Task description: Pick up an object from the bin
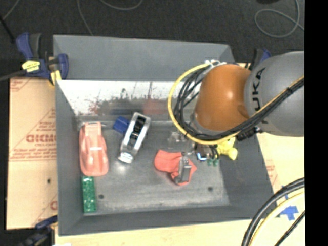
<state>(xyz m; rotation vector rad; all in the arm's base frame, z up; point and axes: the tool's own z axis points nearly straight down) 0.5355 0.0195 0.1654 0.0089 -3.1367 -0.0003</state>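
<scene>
Roughly at 4 o'clock on the scuffed floor of the grey metal bin (128,191) lies a crumpled, soft-looking red lump (165,161). The arm's orange-covered wrist (223,99) points down, its gripper (183,172) planted on the lump's 4 o'clock edge; whether it is open or closed cannot be told.

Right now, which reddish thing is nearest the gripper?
The crumpled red one, mid-bin, directly beneath the gripper; the paler pink one lies well apart, toward the view's left.
</scene>
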